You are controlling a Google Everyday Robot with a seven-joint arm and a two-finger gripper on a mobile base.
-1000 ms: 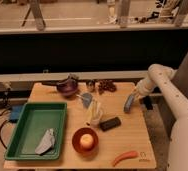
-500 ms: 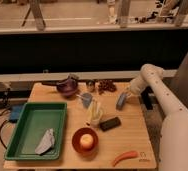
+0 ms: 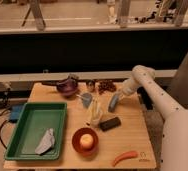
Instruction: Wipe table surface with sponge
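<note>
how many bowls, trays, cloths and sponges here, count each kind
bowls: 2, purple bowl and orange bowl
trays: 1, green tray
cloths: 1, pale cloth in the tray
sponges: 1, sponge gripped in the hand, right side of the table
total: 5

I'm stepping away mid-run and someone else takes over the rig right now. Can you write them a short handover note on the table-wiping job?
End effector: shut on the sponge, over the right-centre of the table surface.
Sponge: tilted, just behind the black block; whether it touches the wood I cannot tell.
Done: sponge is gripped.
Left: probably the wiping itself; lay the sponge flat and sweep the bare wood, minding the green tray and the block.
</note>
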